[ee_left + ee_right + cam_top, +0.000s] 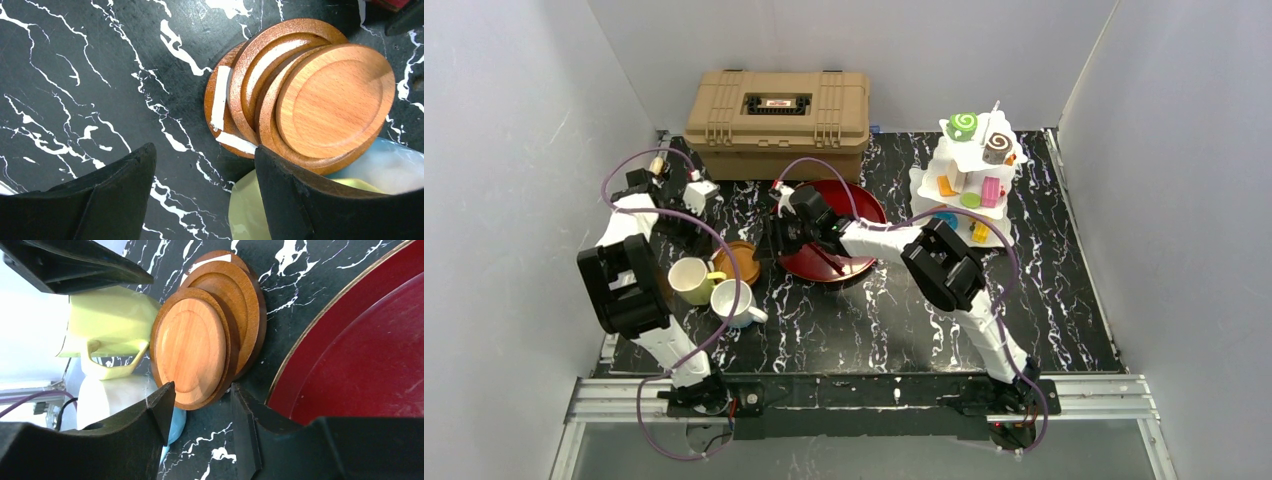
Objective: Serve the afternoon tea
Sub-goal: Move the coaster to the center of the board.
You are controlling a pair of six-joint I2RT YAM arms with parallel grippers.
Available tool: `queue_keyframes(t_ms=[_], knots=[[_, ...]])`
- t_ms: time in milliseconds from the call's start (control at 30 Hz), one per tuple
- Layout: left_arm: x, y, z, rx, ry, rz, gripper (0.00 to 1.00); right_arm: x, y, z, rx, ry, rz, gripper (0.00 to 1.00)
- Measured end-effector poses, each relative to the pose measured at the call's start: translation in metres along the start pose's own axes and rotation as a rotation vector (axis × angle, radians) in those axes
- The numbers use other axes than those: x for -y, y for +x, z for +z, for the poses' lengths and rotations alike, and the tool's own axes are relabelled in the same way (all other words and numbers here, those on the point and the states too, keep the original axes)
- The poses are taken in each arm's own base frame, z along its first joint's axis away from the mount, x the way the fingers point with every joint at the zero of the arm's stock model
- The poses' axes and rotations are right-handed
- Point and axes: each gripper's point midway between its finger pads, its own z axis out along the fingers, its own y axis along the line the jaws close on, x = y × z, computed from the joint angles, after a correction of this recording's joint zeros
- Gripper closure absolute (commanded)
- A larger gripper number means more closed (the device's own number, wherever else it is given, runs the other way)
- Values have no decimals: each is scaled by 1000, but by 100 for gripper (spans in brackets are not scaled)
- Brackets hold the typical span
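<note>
wooden brown coasters (pixel 736 262) – slipped stack, left of centre in top view, between pale yellow mug (pixel 690 280) and red tray (pixel 829 270). top coaster overhangs toward mugs. white mug (pixel 732 300) just below yellow one. toy pastries (pixel 962 125) sit on white tiered stand (pixel 921 182), upper right. left gripper (pixel 202 155) spread wide beside stack, nothing between fingers. right gripper (pixel 202 390) also spread – fingers either side of stack edge, not pressed on it. tan toolbox (pixel 776 120) at top centre.
</note>
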Motion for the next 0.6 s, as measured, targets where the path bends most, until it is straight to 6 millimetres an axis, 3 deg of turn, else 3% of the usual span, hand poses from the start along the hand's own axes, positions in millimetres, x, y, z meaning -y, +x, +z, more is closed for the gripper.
queue_keyframes(t_ms=[433, 600], knots=[[5, 9, 27, -22, -17, 74, 30, 0, 16, 17, -25, 6, 44, 48], [5, 4, 31, -14, -23, 87, 30, 3, 16, 18, -19, 16, 54, 49]])
